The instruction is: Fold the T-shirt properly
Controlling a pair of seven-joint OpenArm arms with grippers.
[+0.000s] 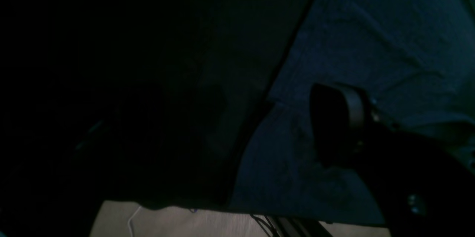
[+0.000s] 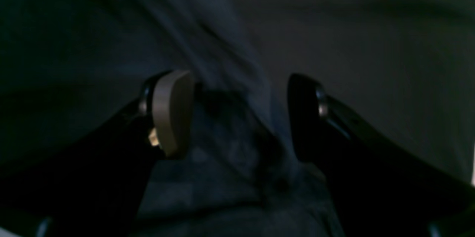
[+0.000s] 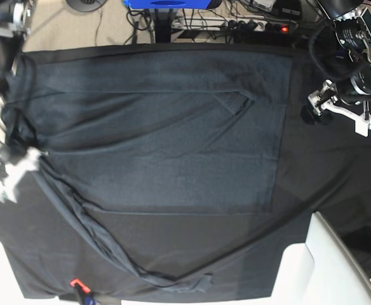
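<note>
While my right gripper point(image 2: 237, 118) moves part open over the T-shirt point(image 3: 173, 146), its loose sleeve point(image 3: 96, 244) could drag crooked; left gripper point(image 3: 316, 108) wide.

The T-shirt point(image 3: 173, 152) is thin, soft knit cloth, matt dark slate-grey with a faint blue cast, and it lies in soft creases and ridges near its edges. The tablecloth point(image 3: 338, 178) under it is black cloth, also matt, darker and flatter in tone. On the right hand point(image 2: 237, 118) 1 finger pad point(image 2: 172, 112) looks like smooth pale beige plastic or rubber with a dull sheen; the other finger is dark and hard-looking with a small shiny metal fitting. The left hand point(image 3: 319, 108) shows white and black hard parts that look like plastic. The floor point(image 1: 185, 224) is pale beige with a fine ribbed texture.
</note>
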